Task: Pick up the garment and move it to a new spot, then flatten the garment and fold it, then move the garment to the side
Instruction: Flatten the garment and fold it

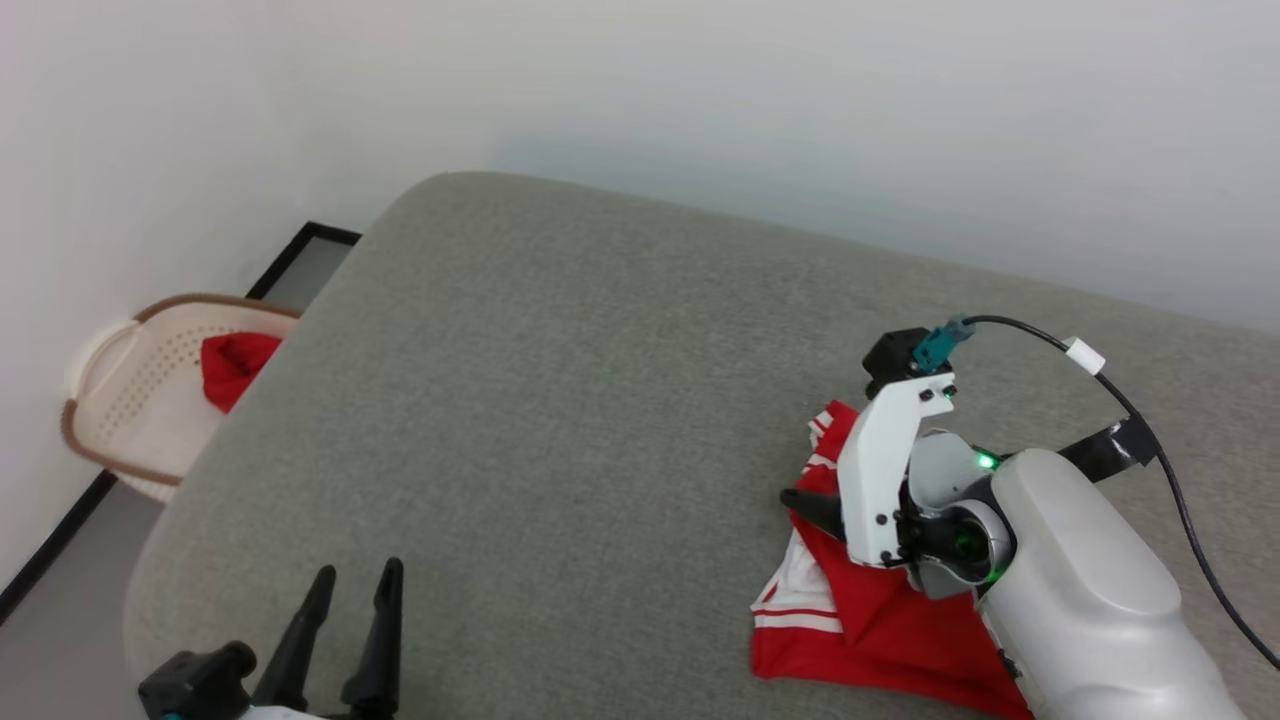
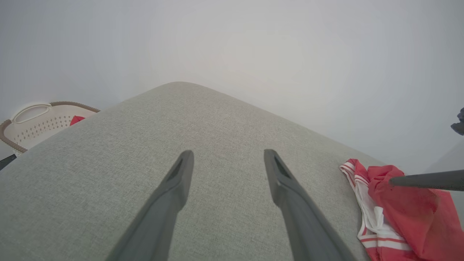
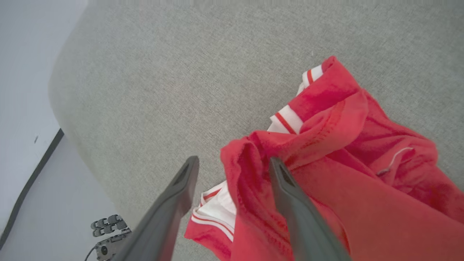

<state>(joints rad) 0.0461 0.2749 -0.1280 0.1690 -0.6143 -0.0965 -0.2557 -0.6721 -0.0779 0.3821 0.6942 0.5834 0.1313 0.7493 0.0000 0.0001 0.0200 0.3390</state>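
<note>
Right wrist view puts the right gripper [image 3: 233,163] over the garment [image 3: 362,174], its two dark fingers spread wide. A raised red fold stands between them without being pinched, so the jaws are open with nothing clamped. One finger lies across the red cloth, though whether it actually touches the fabric is hard to tell from this angle. The garment sits crumpled in a heap on the grey fabric surface [image 3: 181,72], its red body bunched up and white sleeve ends with thin red stripes poking out at the edges of the heap. In the head view the heap lies at the right side of the surface, partly under the right arm's pale forearm [image 1: 1090,580]. The left gripper [image 1: 360,572] hovers at the lower left, well apart from the garment, fingers parted and empty. Beyond the left edge of the surface, a cream perforated basket [image 1: 130,400] sits by the wall with a small red cloth [image 1: 235,365] inside
</note>
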